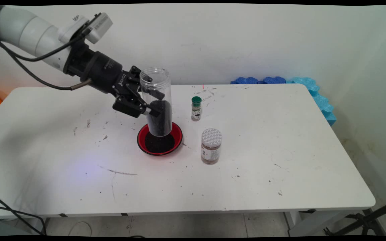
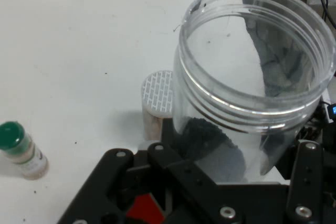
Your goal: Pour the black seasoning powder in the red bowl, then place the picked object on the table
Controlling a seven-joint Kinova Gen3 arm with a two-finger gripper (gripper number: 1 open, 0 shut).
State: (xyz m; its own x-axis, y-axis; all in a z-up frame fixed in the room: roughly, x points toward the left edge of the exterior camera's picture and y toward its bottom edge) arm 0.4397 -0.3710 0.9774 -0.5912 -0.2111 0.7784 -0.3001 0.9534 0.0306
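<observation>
My claw (image 1: pixel 150 104) is clamped on the open clear jar (image 1: pixel 156 100), which is upright, partly filled with dark grains, its base above the red bowl (image 1: pixel 178 134) of dark grains on the white desk (image 1: pixel 280 140). Green-capped bottle (image 1: pixel 196 108) and foil-topped jar (image 1: pixel 211 146) stand right of the bowl.

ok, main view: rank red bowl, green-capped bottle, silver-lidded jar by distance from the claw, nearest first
1. red bowl, right below the claw, which grips the clear jar held above it.
2. green-capped bottle, to the picture's right of the claw.
3. silver-lidded jar, farther right and nearer the camera.
</observation>
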